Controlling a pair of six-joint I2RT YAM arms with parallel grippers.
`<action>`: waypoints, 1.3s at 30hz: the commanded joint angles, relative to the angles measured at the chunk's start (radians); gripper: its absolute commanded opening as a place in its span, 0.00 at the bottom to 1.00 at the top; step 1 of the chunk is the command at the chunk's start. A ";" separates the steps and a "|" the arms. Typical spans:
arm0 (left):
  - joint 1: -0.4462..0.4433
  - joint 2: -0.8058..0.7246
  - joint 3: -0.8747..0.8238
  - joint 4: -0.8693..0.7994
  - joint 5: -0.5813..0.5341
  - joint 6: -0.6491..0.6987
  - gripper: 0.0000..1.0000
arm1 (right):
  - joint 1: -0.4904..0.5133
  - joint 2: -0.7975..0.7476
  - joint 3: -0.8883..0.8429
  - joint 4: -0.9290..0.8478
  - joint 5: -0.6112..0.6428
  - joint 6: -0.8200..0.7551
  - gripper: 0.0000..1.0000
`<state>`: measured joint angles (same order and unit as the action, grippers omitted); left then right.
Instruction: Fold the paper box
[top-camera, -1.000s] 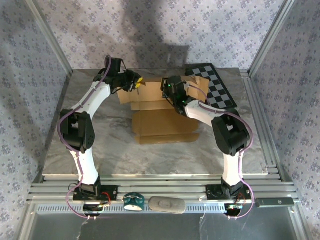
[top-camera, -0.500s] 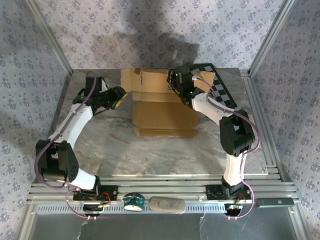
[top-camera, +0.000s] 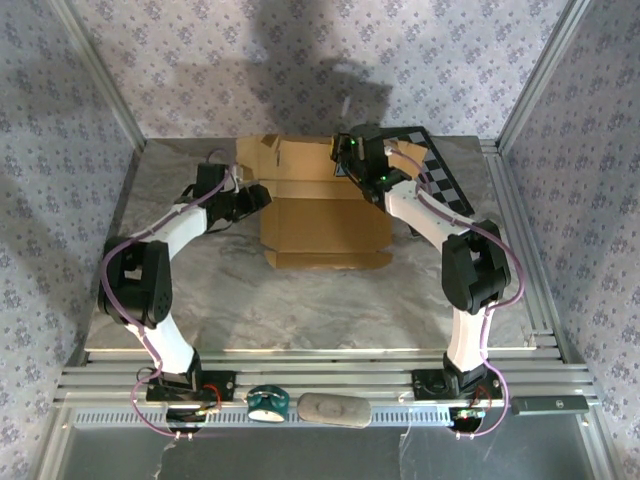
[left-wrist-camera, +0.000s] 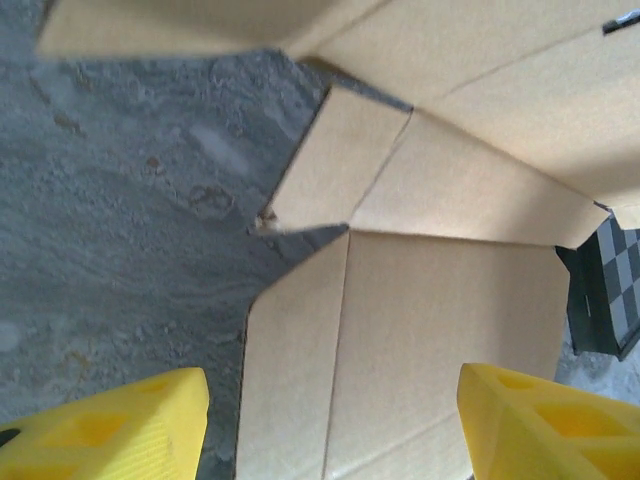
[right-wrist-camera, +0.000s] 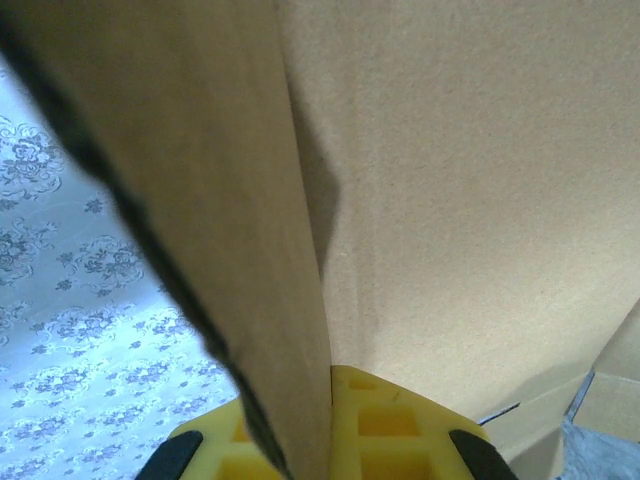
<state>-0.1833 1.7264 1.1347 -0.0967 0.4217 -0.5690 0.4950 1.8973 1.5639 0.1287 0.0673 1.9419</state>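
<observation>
Since a second ago the left gripper (top-camera: 256, 197) has quit the rear flap, swung out and come back to the 9 o'clock edge of the box (top-camera: 325, 228), its jaws now wider. The rear panel (top-camera: 290, 160) still stands raised at 12 o'clock. Top view: the box rests on the table (top-camera: 200, 300), a little toward 12 o'clock of centre, with its base panel flat and a narrow strip along its 6 o'clock edge. The right gripper (top-camera: 347, 160) sits at the 12 o'clock edge of the box, near the middle of the raised panel. Right wrist view: its yellow fingers (right-wrist-camera: 400, 425) are pressed together on the edge of a cardboard panel that runs up between them. Left wrist view: the left fingers (left-wrist-camera: 110, 425) are spread wide with nothing clamped between them, above the base panel. A small side flap (left-wrist-camera: 335, 165) juts out over the marble at the crease between base and raised panel. The checkerboard (top-camera: 440, 185) lies at 2 o'clock on the table, just beside the box and partly behind the right arm.
</observation>
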 joint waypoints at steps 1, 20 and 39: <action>-0.002 0.041 0.032 0.065 -0.015 0.047 0.66 | -0.008 -0.004 0.054 -0.019 -0.019 0.025 0.00; -0.027 0.134 0.088 0.211 -0.045 -0.051 0.48 | -0.017 0.018 0.095 -0.082 -0.041 0.036 0.00; -0.173 0.102 0.173 -0.070 -0.366 0.094 0.19 | -0.005 0.023 0.085 -0.075 -0.028 0.051 0.00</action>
<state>-0.3359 1.8542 1.2659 -0.0975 0.1398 -0.5426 0.4831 1.9144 1.6299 0.0475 0.0292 1.9717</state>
